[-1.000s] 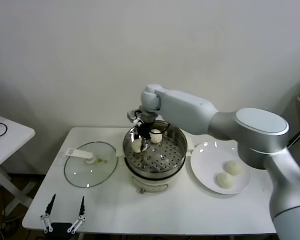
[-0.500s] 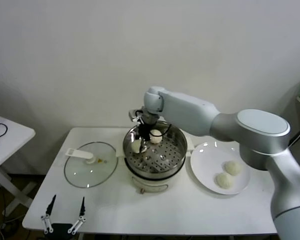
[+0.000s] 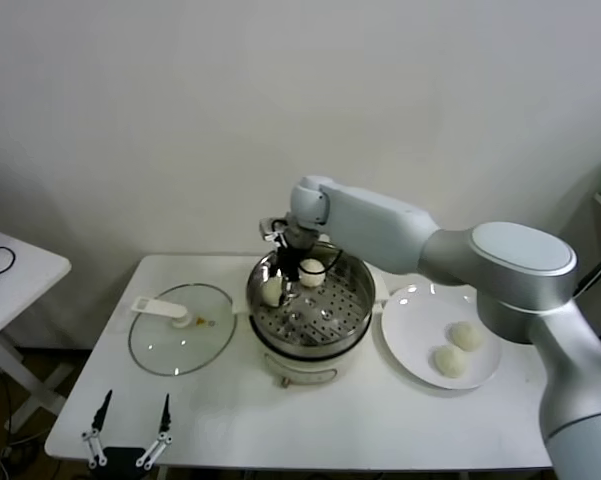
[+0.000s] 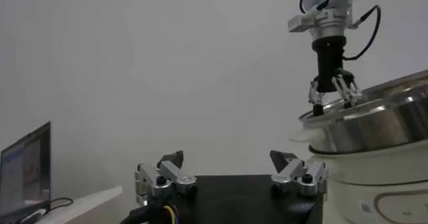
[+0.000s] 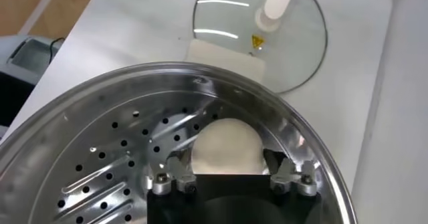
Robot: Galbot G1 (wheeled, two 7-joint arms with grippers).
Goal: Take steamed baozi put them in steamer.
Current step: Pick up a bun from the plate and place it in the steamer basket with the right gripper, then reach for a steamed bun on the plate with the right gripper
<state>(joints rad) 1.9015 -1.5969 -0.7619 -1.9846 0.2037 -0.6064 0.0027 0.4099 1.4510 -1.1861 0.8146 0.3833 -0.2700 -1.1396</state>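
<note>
The right claw hangs just above the steamer's left rim, fingers apart, a bun lying free on the perforated floor between them; likely a release. A second bun sits just beyond. Two buns wait on the plate, well off to its right. The left claw idles open at the white table's near edge, the lid between. Bare wall behind.
</note>
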